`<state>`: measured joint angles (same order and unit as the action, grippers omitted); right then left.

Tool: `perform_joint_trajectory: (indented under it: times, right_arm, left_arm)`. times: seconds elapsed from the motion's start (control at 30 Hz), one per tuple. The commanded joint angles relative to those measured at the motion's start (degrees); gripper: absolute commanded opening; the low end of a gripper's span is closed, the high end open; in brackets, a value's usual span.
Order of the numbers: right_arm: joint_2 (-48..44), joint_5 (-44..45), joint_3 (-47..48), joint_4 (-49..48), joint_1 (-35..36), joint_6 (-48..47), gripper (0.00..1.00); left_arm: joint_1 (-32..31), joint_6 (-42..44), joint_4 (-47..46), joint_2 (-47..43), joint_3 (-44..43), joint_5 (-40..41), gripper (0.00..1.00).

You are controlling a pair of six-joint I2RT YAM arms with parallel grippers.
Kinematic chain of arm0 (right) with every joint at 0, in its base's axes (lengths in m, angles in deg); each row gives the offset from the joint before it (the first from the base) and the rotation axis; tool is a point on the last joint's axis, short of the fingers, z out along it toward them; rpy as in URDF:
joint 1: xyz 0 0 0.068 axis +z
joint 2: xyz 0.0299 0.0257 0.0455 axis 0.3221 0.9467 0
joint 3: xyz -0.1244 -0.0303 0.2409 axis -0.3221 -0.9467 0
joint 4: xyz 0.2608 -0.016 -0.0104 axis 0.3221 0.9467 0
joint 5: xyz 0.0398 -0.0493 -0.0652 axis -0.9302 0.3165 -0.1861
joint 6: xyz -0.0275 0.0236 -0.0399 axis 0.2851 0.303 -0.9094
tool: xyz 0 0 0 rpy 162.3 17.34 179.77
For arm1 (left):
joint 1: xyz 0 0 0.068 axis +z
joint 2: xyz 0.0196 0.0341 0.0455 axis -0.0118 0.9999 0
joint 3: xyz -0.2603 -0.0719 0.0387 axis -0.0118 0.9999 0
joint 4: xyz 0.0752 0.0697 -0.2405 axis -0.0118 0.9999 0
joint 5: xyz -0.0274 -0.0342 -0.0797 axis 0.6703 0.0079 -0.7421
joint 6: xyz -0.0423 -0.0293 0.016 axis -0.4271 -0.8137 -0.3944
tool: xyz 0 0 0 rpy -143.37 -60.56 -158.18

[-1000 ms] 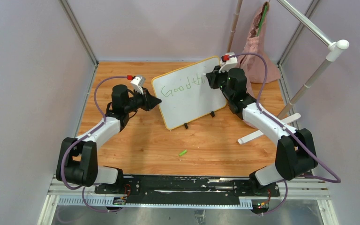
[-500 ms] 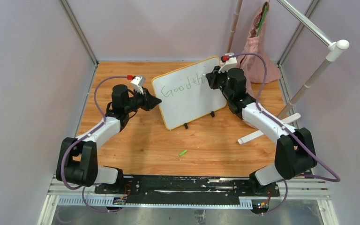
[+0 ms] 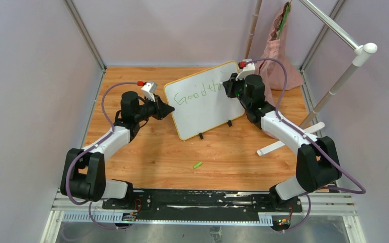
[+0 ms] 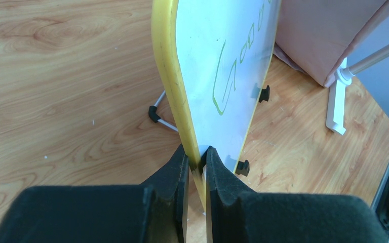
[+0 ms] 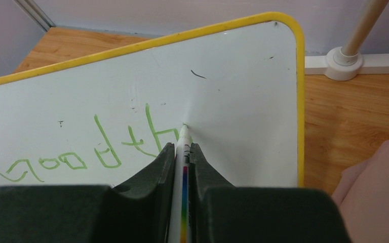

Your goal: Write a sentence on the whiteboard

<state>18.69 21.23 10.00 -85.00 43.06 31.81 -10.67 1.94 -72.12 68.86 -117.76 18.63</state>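
Note:
The whiteboard point(image 3: 207, 109), white with a yellow frame and two black feet, stands tilted at the back middle of the table. Green writing reads "Good th". My left gripper point(image 3: 169, 110) is shut on the board's left edge; in the left wrist view its jaws point(image 4: 196, 161) clamp the yellow frame point(image 4: 166, 61). My right gripper point(image 3: 228, 86) is shut on a white marker point(image 5: 183, 152) with a rainbow stripe. The marker's tip touches the board point(image 5: 243, 101) just right of the last green letter.
A green marker cap point(image 3: 197, 165) lies on the wooden table in front of the board. A pink cloth bag point(image 3: 278, 50) hangs at the back right. A white stand point(image 3: 334, 86) with a flat foot point(image 3: 288, 139) sits on the right. Frame posts line the back corners.
The right gripper with the marker has shifted slightly down on the board. The left arm and the board have not moved.

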Motion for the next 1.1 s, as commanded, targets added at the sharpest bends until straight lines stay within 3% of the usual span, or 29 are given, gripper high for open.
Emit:
perform_joint_trajectory:
  times: [0.0,1.07]
  right_arm:
    - [0.48,0.94,-0.84,-0.26,-1.29,0.39,0.00]
    - [-3.43,4.97,-3.44,-2.56,-1.95,0.81,0.00]
  left_arm:
    - [-0.81,6.72,2.67,0.61,-0.28,5.36,0.00]
    - [-1.07,6.89,2.85,0.22,-0.18,5.54,0.00]
